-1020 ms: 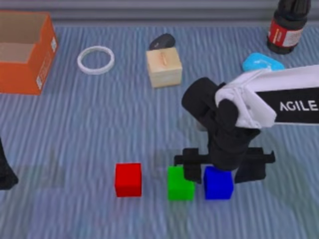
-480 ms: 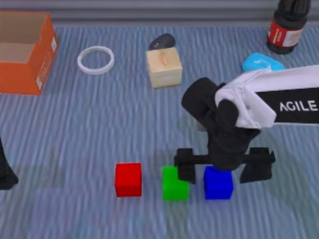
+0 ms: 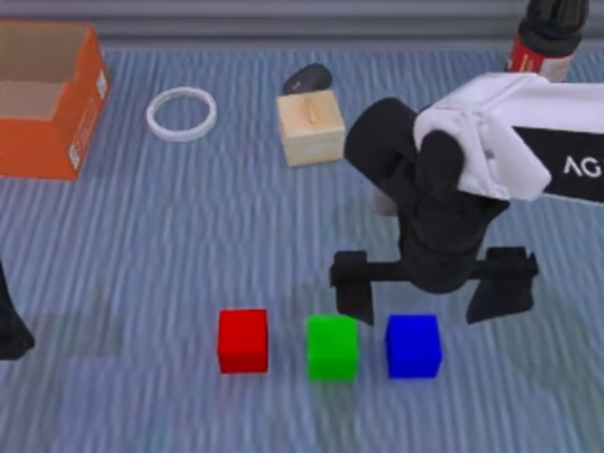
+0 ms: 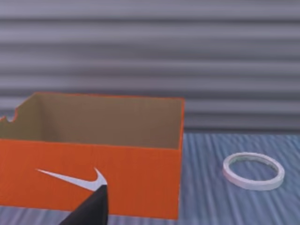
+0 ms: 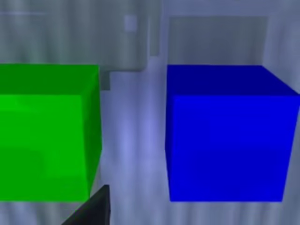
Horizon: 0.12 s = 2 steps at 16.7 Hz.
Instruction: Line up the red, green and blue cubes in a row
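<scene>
Three small cubes stand in a row near the table's front: the red cube at the left, the green cube in the middle, the blue cube at the right. Small gaps separate them. My right gripper hovers open just behind and above the blue cube, holding nothing. The right wrist view shows the green cube and the blue cube side by side, apart. My left arm is parked at the left edge.
An orange shoebox sits at the back left, a white tape ring beside it. A tan wooden block and a dark mouse lie at the back middle. A dark bottle stands back right.
My right gripper has let go of the blue cube, opened wider and risen away from it. The green cube has shifted slightly left, widening its gap to the blue cube.
</scene>
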### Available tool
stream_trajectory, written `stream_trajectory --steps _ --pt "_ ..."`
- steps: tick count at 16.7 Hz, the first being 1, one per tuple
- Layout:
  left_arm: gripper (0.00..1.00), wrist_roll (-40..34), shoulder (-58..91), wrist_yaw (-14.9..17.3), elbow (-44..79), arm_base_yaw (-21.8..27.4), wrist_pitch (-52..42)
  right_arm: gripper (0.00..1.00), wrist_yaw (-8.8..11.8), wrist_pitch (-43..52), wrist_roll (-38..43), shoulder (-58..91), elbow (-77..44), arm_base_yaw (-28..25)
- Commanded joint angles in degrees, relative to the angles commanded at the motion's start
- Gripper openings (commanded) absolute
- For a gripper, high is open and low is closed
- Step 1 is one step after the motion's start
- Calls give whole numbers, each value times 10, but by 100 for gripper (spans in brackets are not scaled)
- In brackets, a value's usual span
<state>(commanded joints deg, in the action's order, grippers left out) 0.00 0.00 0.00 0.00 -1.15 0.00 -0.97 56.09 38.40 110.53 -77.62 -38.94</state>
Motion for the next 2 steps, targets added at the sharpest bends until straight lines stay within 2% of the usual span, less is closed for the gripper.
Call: stream_trajectory --steps 2 --pt "100 0 0 0 0 0 0 100 0 17 0 -11 -10 0"
